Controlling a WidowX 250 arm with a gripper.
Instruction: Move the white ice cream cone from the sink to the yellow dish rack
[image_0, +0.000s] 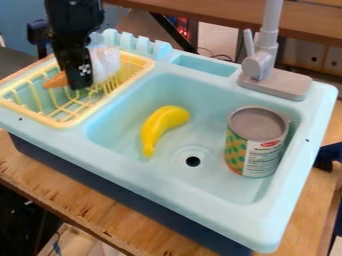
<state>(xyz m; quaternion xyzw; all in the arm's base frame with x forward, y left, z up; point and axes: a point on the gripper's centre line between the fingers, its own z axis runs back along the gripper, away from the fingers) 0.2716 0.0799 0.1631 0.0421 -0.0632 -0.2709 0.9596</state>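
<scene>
- Gripper (79, 84) hangs over the yellow drying rack (65, 123) at the upper left of your camera view; you cannot tell from here whether it is open, closed or gripping anything
- Right beside it, at rack level, you have an orange-brown piece (55, 81) with a tapered end poking out to the left; part of it is hidden behind the gripper, so you cannot be sure whether the two touch
- On the gripper's other side, your whitish object (107, 64) is at the rack too, partly covered and too blurred to name
- Judging by how close the gripper is to these two, your handling at the rack looks under way rather than finished, but you cannot tell whether the orange-brown piece is held or simply resting there
- Further out, the yellow banana (161, 126) lies in the light-blue sink (37, 131), its narrow end pointing towards the front, near the drain (193, 161)
- Beyond that, your can (256, 146) stands upright in the basin by the right-hand wall, with the grey faucet (262, 61) behind it
- Neither banana nor can is in the rack; both are well apart from the gripper, and you have no sign here that either needs moving
</scene>
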